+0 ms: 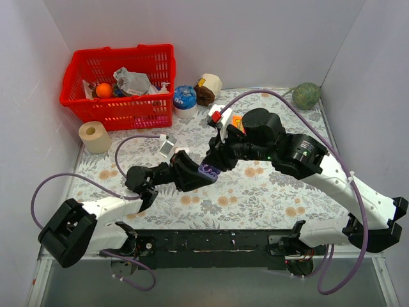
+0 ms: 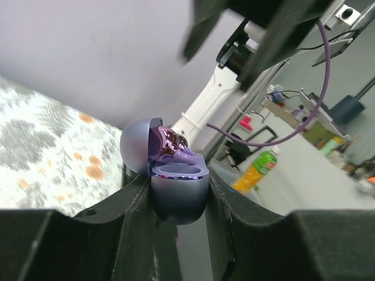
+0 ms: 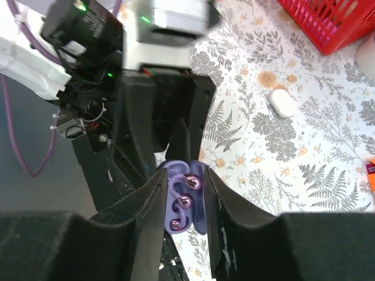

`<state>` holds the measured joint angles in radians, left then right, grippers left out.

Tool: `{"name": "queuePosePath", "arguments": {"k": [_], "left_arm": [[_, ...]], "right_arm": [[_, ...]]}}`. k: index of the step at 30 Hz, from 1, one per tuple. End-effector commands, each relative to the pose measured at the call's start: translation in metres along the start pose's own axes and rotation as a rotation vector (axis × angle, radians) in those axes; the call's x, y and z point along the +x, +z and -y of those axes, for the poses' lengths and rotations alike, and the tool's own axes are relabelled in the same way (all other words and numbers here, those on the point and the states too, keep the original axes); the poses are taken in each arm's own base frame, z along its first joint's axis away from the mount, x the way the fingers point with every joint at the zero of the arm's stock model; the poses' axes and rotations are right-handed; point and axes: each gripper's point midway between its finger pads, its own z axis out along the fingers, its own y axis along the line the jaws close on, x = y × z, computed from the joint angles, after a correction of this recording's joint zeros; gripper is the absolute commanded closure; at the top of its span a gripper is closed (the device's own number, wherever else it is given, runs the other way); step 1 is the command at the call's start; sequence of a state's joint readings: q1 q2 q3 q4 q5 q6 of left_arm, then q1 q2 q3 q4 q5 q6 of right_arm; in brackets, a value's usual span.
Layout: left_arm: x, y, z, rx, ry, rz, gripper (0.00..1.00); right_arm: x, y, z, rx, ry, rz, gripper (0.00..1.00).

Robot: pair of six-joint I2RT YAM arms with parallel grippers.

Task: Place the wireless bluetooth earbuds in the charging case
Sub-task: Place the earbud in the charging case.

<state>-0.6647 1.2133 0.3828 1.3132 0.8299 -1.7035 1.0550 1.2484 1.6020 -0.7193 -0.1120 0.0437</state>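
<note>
The left hand (image 2: 179, 186) is clamped on the purple charging case (image 2: 179, 202), its two dark fingers pressed against the rounded sides. It holds the case clear of the flower-patterned counter (image 1: 255, 192), near the middle of it. The lid (image 2: 137, 146) is swung back, and a glossy purple earbud (image 2: 174, 142) sits in the open top, its paler stem poking above the rim.

The right hand (image 3: 186, 196) faces the case from the other side. Its fingers stand about a case-width apart, held off above the opened shell, and shiny purple earbud surfaces (image 3: 191, 182) show between them. Those fingers do not press on the case.

A small white case (image 3: 283, 103) lies shut on the counter, well apart from both hands, with the red basket (image 1: 121, 50) at the far left corner.
</note>
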Motion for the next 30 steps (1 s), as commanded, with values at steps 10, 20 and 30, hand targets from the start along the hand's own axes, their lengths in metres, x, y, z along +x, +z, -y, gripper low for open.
{"name": "queuePosePath", "arguments": {"k": [10, 20, 30], "left_arm": [[-0.045, 0.004, 0.026, -0.003, 0.475, 0.199, 1.00], [-0.039, 0.004, 0.015, -0.043, 0.421, 0.174, 1.00], [-0.034, 0.004, 0.012, -0.047, 0.354, 0.164, 1.00]], "right_arm": [[0.000, 0.004, 0.000, 0.018, 0.097, 0.017, 0.54], [-0.032, -0.011, 0.004, 0.047, 0.058, 0.085, 0.49], [-0.026, -0.011, -0.006, -0.011, 0.035, 0.050, 0.68]]}}
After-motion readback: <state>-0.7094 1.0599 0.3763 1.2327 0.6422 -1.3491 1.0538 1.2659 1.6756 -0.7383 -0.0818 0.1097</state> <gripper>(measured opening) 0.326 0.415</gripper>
